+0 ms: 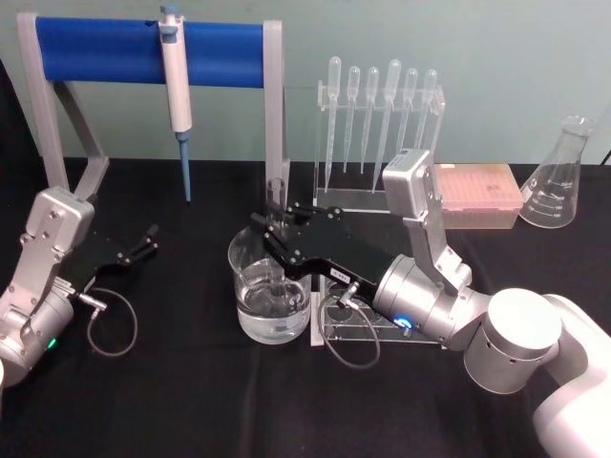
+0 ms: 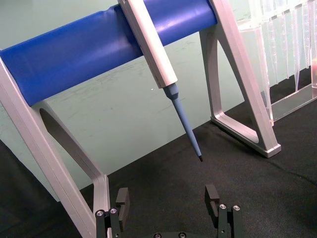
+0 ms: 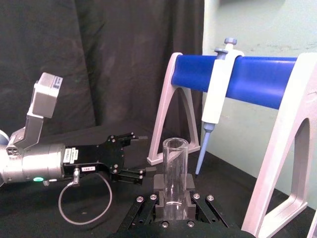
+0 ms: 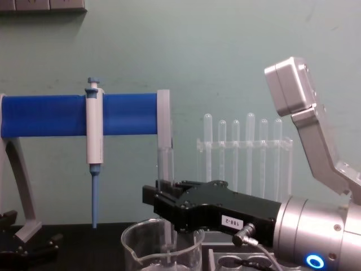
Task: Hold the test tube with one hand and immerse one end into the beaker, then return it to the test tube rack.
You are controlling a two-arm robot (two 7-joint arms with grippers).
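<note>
Right claw [image 1: 270, 232] holds test tube [image 1: 276, 196] upright, dipped in beaker [image 1: 246, 315].

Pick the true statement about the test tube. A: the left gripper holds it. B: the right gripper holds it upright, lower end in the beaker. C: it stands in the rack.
B: the right gripper is shut on the upright test tube, whose lower end is inside the beaker; the left gripper sits open, apart.

Test tube [image 1: 276, 194] stands in beaker [image 1: 250, 315], beside rack [image 1: 391, 331].
</note>
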